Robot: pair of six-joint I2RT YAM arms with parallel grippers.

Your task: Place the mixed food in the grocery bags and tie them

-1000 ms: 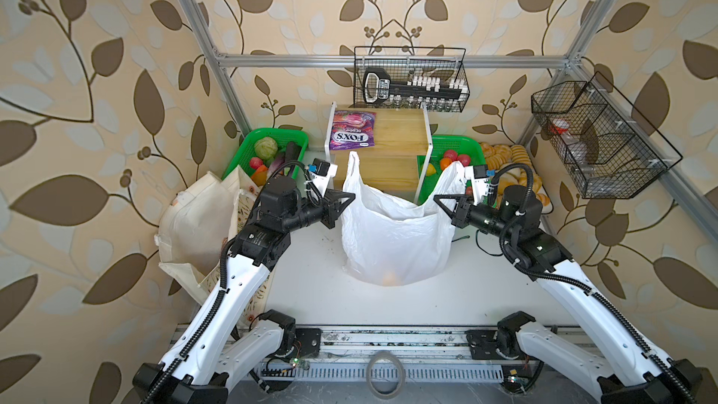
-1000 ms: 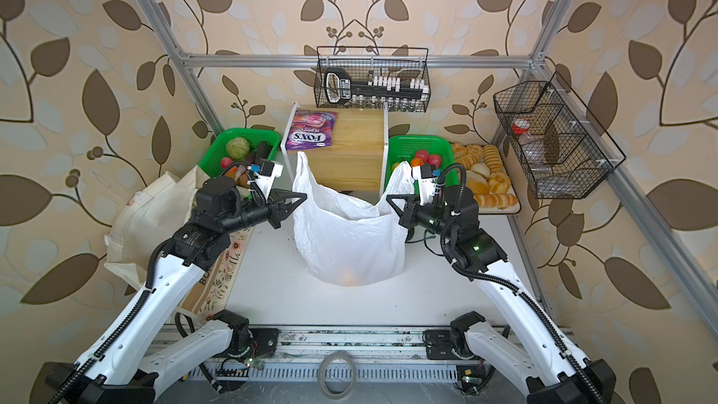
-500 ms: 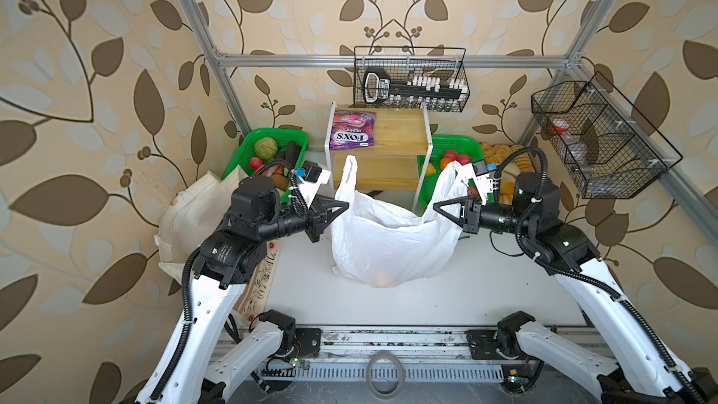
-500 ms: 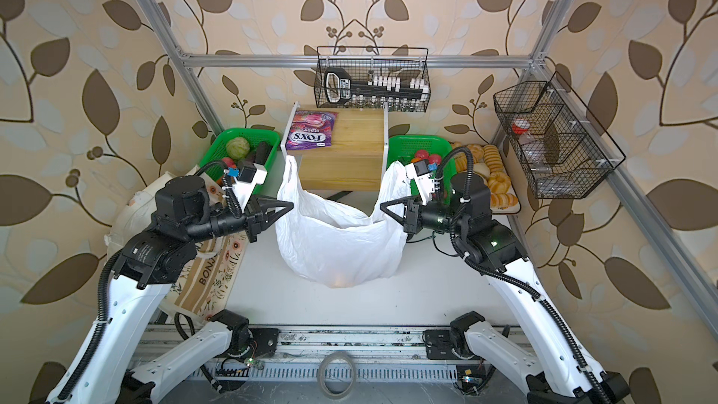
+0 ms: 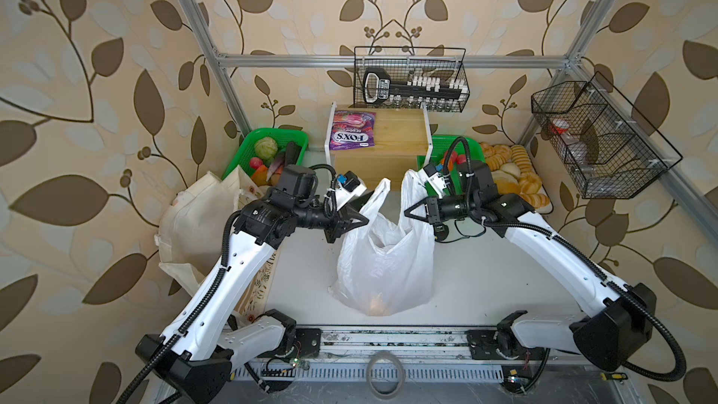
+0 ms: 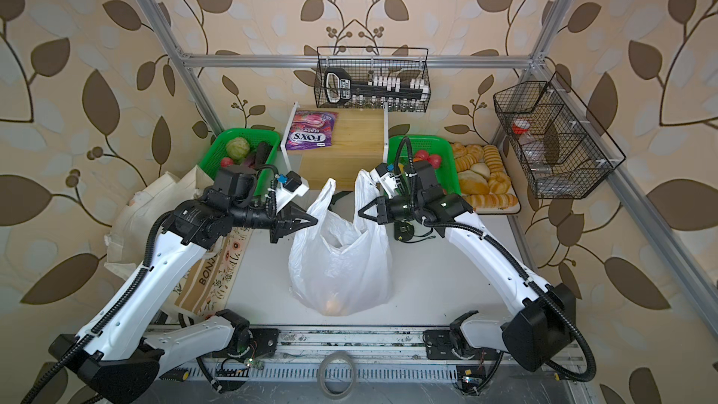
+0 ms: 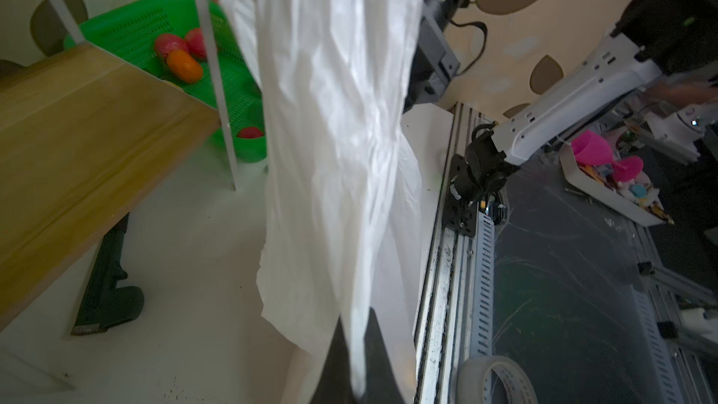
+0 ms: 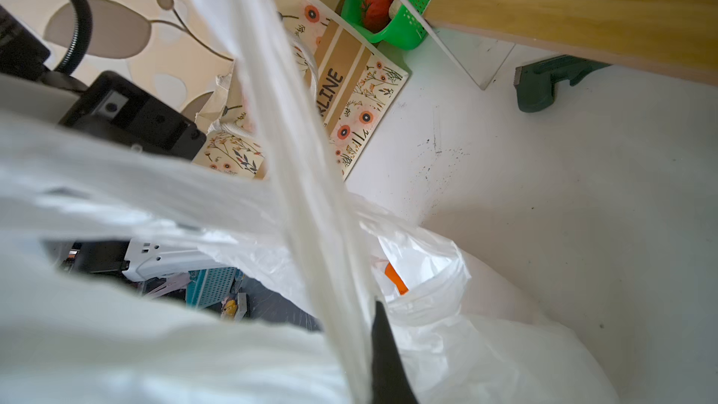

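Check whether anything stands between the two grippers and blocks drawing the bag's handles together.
Nothing visible does. The left gripper and right gripper are each shut on a handle of the white plastic bag; only its open mouth lies between them.

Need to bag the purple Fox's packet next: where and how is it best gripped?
The purple Fox's packet lies flat on the wooden stand, its near edge close to the stand's front lip. Probably pinch that edge, with the jaws coming from the front and slightly above.
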